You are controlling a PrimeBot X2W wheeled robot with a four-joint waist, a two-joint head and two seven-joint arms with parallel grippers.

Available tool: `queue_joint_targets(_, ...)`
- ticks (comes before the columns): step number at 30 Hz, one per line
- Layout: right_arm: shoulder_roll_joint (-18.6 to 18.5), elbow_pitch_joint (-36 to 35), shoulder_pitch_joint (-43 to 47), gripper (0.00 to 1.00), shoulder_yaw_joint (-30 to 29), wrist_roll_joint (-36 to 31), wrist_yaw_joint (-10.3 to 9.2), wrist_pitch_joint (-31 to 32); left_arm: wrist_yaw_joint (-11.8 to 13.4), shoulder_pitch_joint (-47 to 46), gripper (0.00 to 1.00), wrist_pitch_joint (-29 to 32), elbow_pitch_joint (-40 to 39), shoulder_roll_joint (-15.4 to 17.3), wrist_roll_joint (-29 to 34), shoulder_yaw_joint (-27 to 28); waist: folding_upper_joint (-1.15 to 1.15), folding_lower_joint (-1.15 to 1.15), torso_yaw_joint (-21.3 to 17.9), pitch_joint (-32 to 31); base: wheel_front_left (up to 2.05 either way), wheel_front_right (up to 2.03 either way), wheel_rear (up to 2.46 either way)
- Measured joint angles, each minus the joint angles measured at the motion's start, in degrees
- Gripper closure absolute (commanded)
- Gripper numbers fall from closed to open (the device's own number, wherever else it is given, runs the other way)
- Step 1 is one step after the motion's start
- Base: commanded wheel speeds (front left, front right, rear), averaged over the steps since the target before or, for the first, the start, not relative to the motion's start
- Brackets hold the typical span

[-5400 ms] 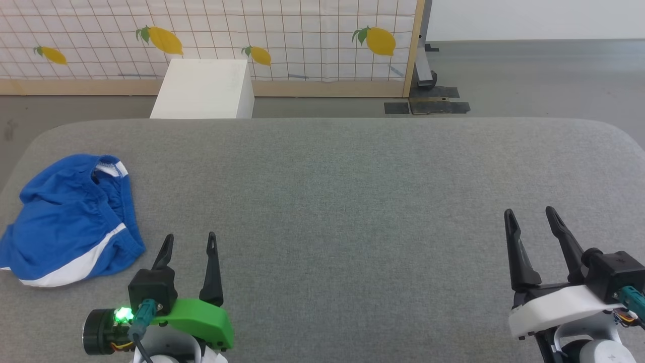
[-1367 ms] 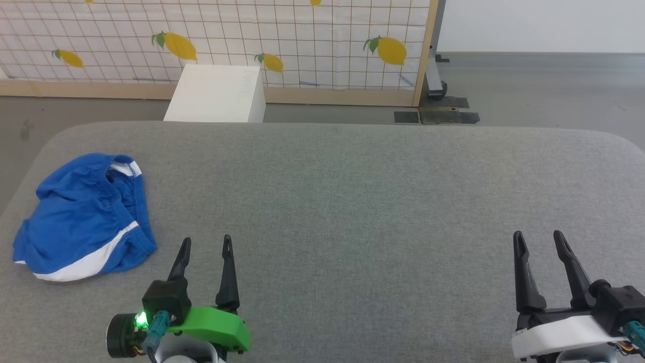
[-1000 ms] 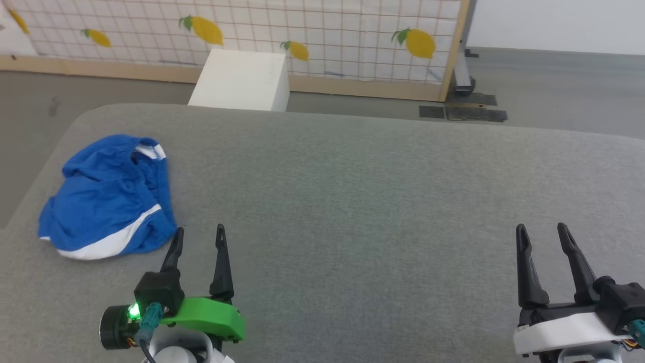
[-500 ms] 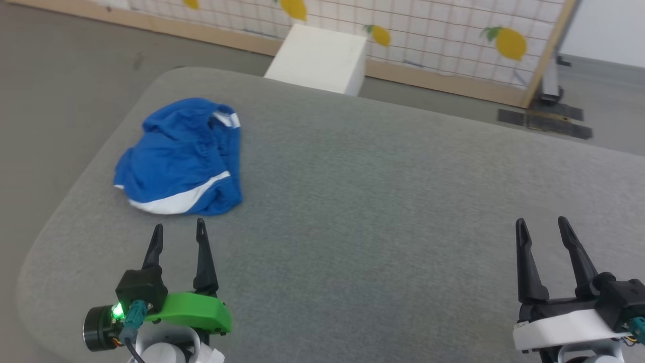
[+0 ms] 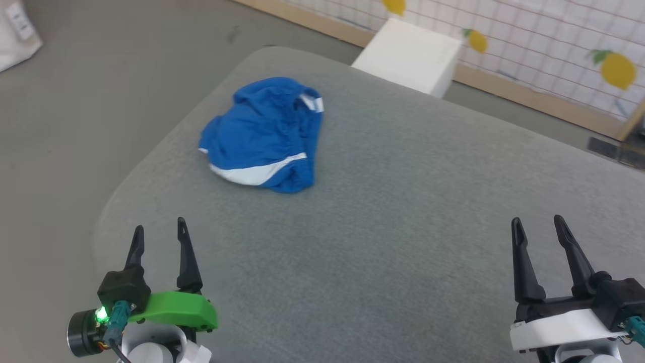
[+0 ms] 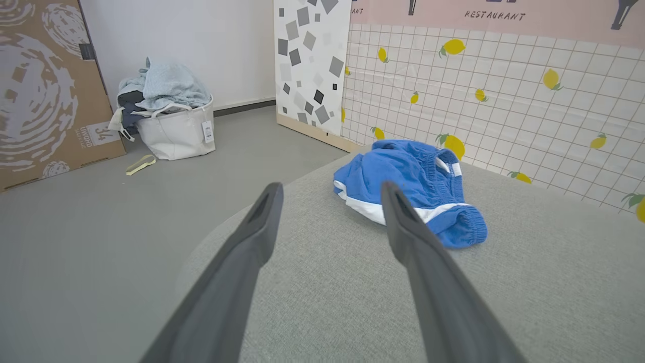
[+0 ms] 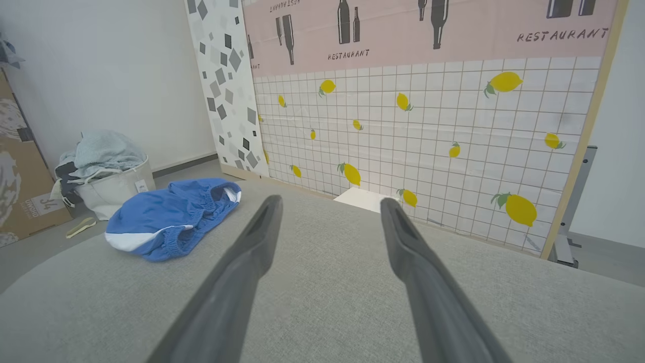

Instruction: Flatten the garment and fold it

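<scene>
1. Starting from zero, you see the garment [image 5: 262, 138] crumpled on the table [image 5: 403, 237], near its far-left corner, untouched.
2. Your left gripper [image 5: 158, 227] and right gripper [image 5: 536, 221] both gape, empty.
3. Flattening and folding remain.

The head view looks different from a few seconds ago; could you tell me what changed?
The camera turned toward the robot's left, shifting the picture: the crumpled bright blue fabric shorts with white trim now show near the upper middle, not the left edge. They lie in the same heap on the grey padded table. Nothing was grasped or released; the left gripper and right gripper stay open, empty.
</scene>
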Motion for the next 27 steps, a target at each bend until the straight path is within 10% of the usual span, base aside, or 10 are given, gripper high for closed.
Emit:
queue_joint_targets(12,0.01,0.02,-0.06,0.0,0.42,-0.49,0.0,0.0,-0.42,-0.63,0.0,0.0,0.83,0.0,-0.47,1.46,0.0,0.0,2.85,0.46,0.0,0.0,0.0)
queue_joint_targets(27,0.05,-1.2,-5.47,0.0,0.63,-5.26,0.0,0.0,-10.43,-32.31,0.0,4.33,16.94,8.94,-1.98,3.76,0.0,0.0,-1.83,7.15,0.0,0.0,0.0)
